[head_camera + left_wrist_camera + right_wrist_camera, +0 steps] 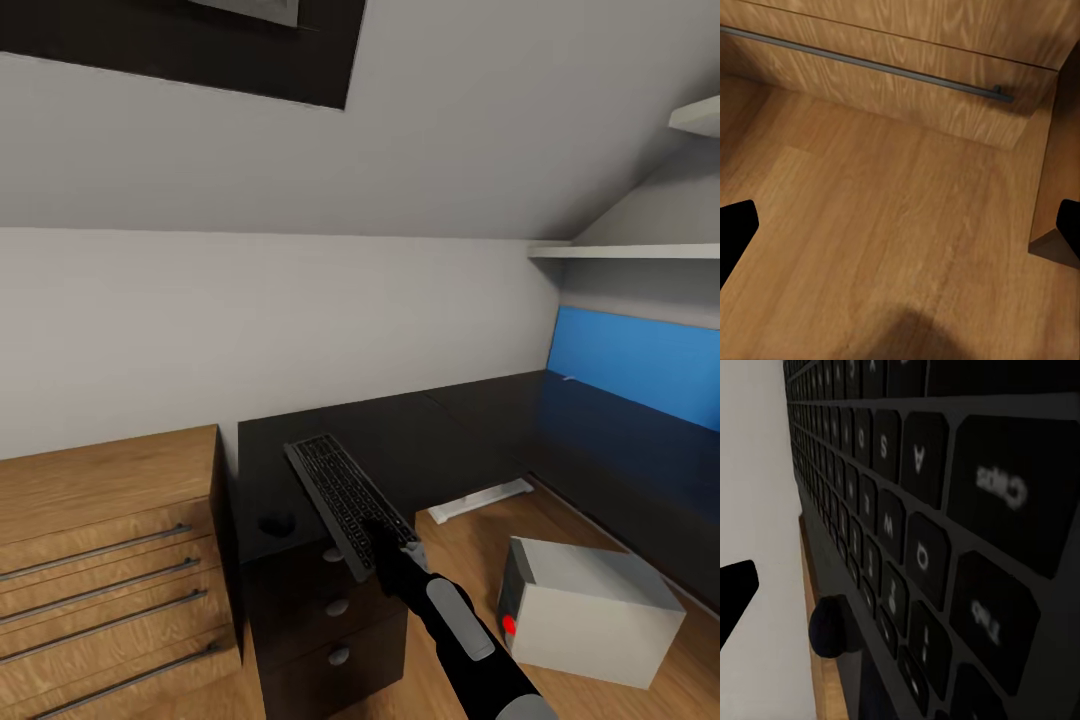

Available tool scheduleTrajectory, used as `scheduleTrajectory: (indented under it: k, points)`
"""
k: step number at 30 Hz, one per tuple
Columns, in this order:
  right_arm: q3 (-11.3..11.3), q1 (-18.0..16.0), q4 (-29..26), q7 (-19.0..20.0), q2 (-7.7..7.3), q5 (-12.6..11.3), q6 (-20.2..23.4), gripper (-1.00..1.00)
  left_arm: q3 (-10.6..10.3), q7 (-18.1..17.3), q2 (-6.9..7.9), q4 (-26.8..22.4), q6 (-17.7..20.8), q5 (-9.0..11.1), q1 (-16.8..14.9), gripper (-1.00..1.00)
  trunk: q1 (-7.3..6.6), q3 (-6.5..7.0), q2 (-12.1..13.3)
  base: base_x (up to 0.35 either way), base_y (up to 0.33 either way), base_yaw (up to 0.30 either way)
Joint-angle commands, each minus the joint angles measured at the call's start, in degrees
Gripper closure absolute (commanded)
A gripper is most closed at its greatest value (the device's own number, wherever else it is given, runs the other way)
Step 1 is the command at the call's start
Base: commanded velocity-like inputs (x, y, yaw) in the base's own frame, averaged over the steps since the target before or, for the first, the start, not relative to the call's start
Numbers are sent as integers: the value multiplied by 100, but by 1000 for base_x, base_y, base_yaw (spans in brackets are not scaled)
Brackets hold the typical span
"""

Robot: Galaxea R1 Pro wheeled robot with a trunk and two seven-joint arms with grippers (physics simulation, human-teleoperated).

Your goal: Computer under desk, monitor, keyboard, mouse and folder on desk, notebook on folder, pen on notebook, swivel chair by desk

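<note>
Above the desk, my right gripper clamps the tilted keyboard; I should level it before setting down.

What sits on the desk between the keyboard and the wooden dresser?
In the head view, the mouse, small and dark, lies on the desk between the keyboard held by the right gripper and the wooden dresser.

Black keyboard, seemingly tilted, above desk
</note>
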Motion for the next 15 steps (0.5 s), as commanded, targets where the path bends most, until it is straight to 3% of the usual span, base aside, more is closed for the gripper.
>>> scheduleTrajectory:
  k: [1,15]
  points:
    - [1,-3,-10,-41,0,-43,7,-100,-47,37,10,-3,-38,60,-6,-100,-1,-6,-3,0,0,0]
    - [1,-3,-14,-38,0,-44,7,-100,-61,35,4,-3,-38,60,-6,-100,-1,-6,-3,-25,0,0]
